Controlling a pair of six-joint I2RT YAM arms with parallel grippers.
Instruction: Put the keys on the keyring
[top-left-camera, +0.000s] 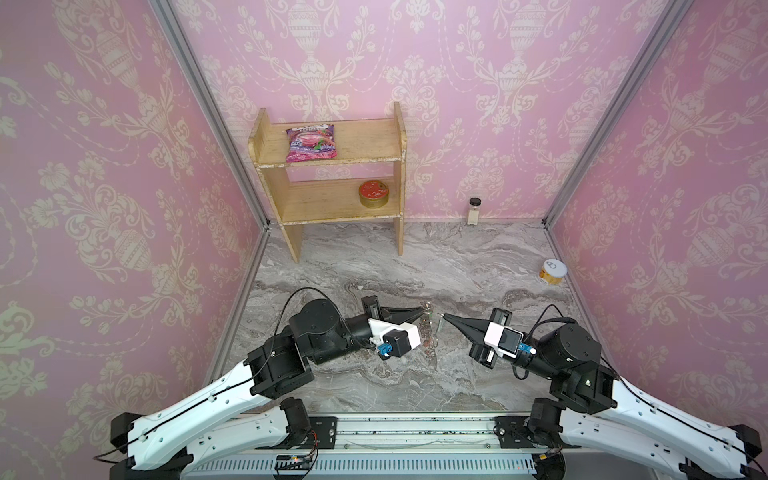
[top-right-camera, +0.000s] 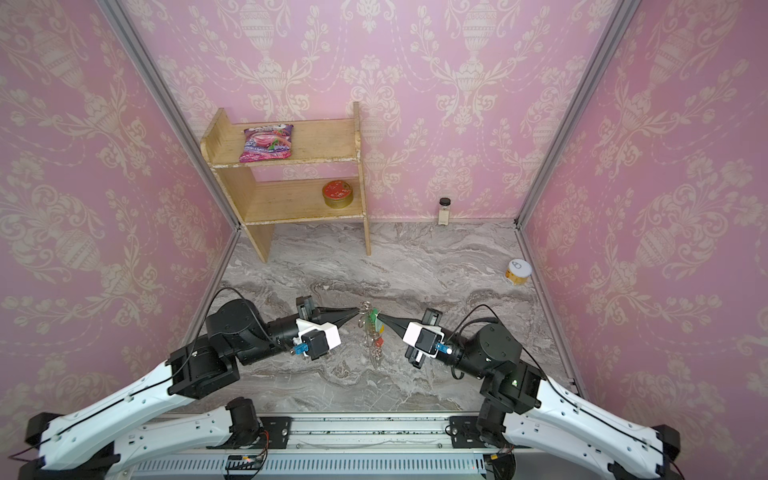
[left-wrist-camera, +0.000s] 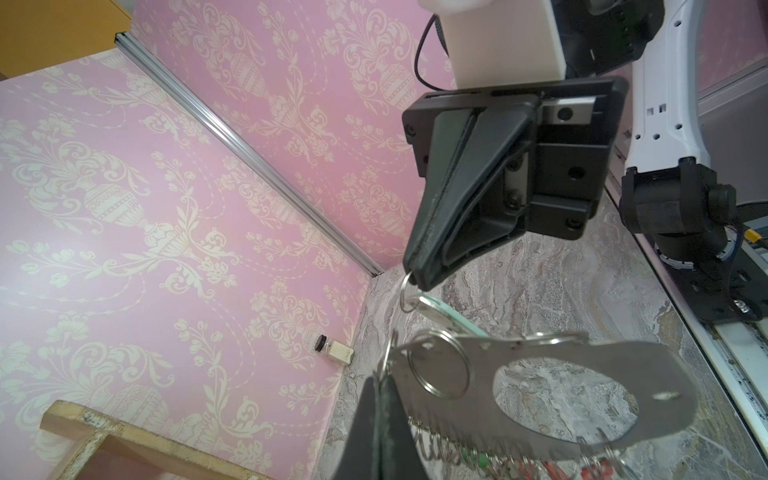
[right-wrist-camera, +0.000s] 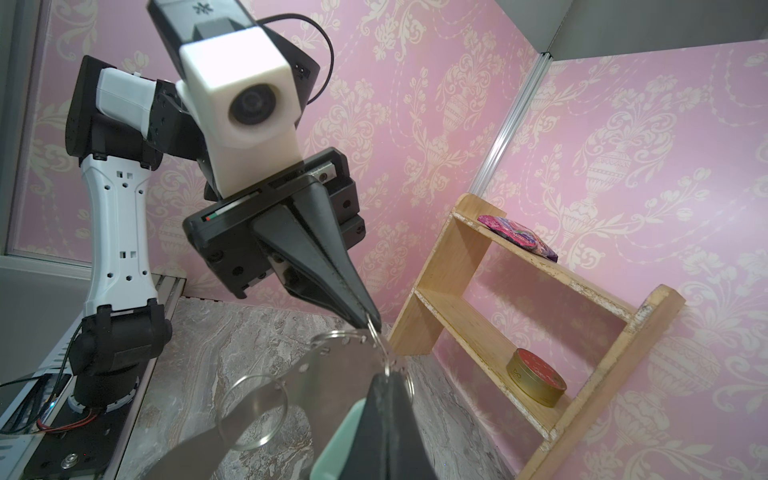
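Opposite the left gripper (top-right-camera: 357, 310), clamped on a rim loop of the keyring (left-wrist-camera: 648, 365), right gripper (top-right-camera: 378, 316) pinching the split ring of the mint-tagged keys (left-wrist-camera: 446, 316) beside it.

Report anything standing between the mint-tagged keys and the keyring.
Nothing visible does. The right hand holds the keys by their small ring, close to the rim of the keyring, which the left hand holds.

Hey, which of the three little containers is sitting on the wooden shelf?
The gold tin with the red lid, on the shelf's lower board. The black-capped bottle and the white-lidded jar sit on the marble table.
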